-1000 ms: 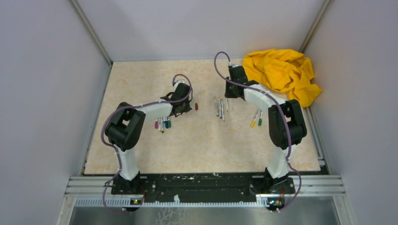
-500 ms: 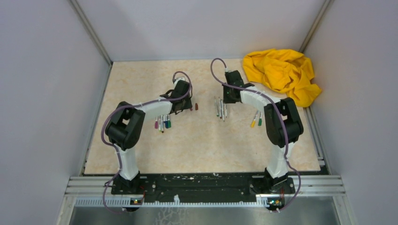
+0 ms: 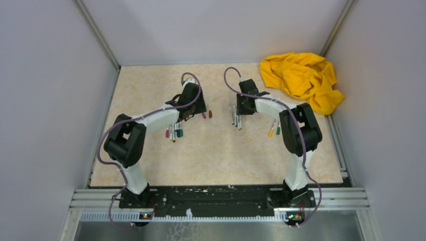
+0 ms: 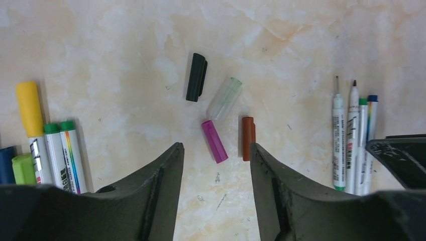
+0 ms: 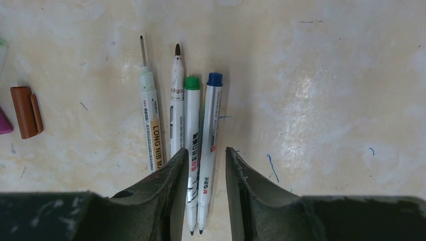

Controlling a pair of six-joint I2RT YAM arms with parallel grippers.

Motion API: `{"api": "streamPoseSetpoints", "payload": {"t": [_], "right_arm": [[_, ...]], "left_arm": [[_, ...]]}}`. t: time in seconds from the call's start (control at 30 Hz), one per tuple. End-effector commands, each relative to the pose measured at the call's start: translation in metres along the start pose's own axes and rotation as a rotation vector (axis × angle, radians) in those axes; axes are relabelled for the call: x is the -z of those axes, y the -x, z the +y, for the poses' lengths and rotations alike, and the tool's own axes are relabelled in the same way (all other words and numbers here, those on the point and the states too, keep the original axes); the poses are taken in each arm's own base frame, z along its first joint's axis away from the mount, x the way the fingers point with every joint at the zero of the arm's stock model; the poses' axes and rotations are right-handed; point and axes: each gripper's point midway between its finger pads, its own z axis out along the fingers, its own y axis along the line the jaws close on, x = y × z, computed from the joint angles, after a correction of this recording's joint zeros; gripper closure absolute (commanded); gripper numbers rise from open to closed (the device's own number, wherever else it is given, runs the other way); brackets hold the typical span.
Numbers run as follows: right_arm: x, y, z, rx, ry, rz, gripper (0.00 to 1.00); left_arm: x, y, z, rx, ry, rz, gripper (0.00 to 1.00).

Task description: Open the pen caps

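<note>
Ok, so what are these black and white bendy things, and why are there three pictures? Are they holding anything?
They are two robot arms bolted to a table. The wide picture comes from a camera up above. The other two come from small cameras on the wrists, so the dark shapes at the bottom are the left fingers and the right fingers. On the table lie a dark cap, a clear cap, a purple cap and a brown cap, all loose. Next to them lie four pens with caps off, and some capped pens too. A yellow cloth sits in the far corner. Both sets of fingers are open and hold nothing.
</note>
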Motion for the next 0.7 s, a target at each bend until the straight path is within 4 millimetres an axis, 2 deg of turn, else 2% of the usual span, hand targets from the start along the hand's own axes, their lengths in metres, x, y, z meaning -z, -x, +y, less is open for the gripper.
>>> {"api": "streamPoseSetpoints", "payload": {"t": [0.0, 0.07, 0.2, 0.27, 0.33, 0.47, 0.67], "right_arm": [[0.004, 0.013, 0.01, 0.002, 0.009, -0.054, 0.67], [0.01, 0.018, 0.008, -0.007, -0.003, -0.079, 0.67], [0.035, 0.034, -0.002, -0.053, -0.049, -0.181, 0.65], [0.049, 0.043, -0.01, -0.087, -0.076, -0.242, 0.65], [0.064, 0.048, -0.022, -0.124, -0.111, -0.286, 0.65], [0.075, 0.042, -0.053, -0.211, -0.2, -0.312, 0.66], [0.085, 0.02, -0.091, -0.296, -0.333, -0.307, 0.67]], "left_arm": [[0.016, 0.02, -0.013, 0.027, -0.06, -0.056, 0.41], [0.019, 0.024, -0.015, 0.03, -0.07, -0.064, 0.4], [0.03, 0.035, -0.027, 0.036, -0.117, -0.097, 0.4], [0.037, 0.038, -0.037, 0.03, -0.172, -0.11, 0.4], [0.046, 0.045, -0.057, 0.015, -0.263, -0.146, 0.4], [0.055, 0.041, -0.087, -0.042, -0.39, -0.144, 0.4], [0.064, 0.02, -0.125, -0.118, -0.55, -0.099, 0.39]]}}
